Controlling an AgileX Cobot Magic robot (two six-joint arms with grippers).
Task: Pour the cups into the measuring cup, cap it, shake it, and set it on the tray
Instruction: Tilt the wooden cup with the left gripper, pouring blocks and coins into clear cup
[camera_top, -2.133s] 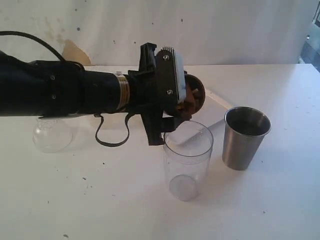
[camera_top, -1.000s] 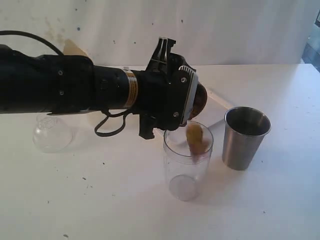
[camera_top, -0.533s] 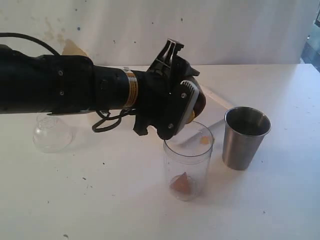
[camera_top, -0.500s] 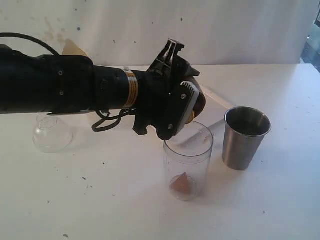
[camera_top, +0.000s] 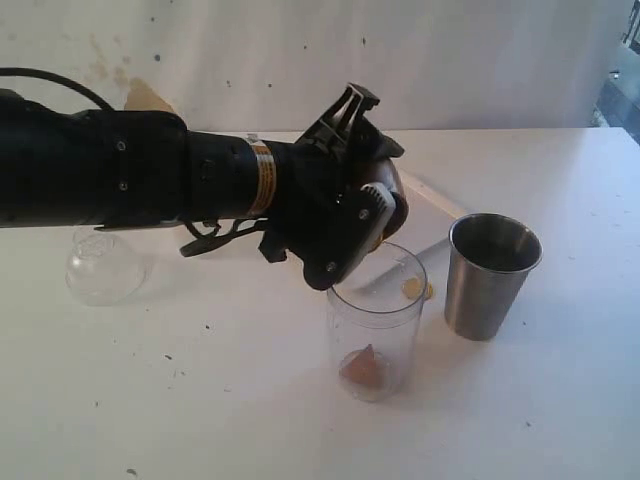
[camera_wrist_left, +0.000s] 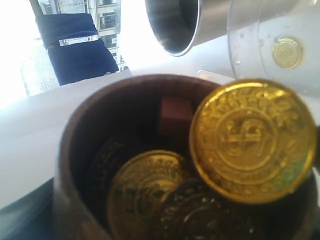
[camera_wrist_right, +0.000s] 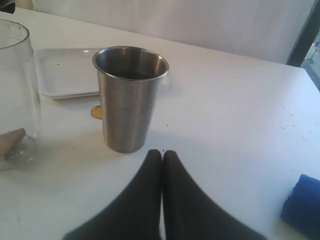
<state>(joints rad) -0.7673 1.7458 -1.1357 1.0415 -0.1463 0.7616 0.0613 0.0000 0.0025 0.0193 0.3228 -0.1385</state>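
Note:
My left gripper (camera_top: 372, 210) is shut on the small brown wooden cup (camera_top: 388, 190) and holds it tipped over the mouth of the clear measuring cup (camera_top: 375, 320). The left wrist view looks into the wooden cup (camera_wrist_left: 70, 170): several gold coins (camera_wrist_left: 252, 140) and a brown cube (camera_wrist_left: 175, 115) sit at its lip. A brown piece (camera_top: 363, 367) lies on the measuring cup's bottom. A gold coin (camera_top: 411, 288) shows near its rim. The steel tumbler (camera_top: 490, 275) stands upright to the right. My right gripper (camera_wrist_right: 162, 154) is shut and empty, above the table and well away from the steel tumbler. The white tray (camera_wrist_right: 60, 75) lies beyond it.
A clear dome lid (camera_top: 103, 268) rests on the table under the left arm. One gold coin (camera_wrist_right: 96, 111) lies on the table between the tray and the tumbler. A blue cloth (camera_wrist_right: 302, 205) sits near the table's edge, to the right gripper's side.
The wooden cup has tipped further over the measuring cup. A tan-brown piece that was falling now rests on its bottom, and a coin has appeared near the rim. The right gripper has not moved.

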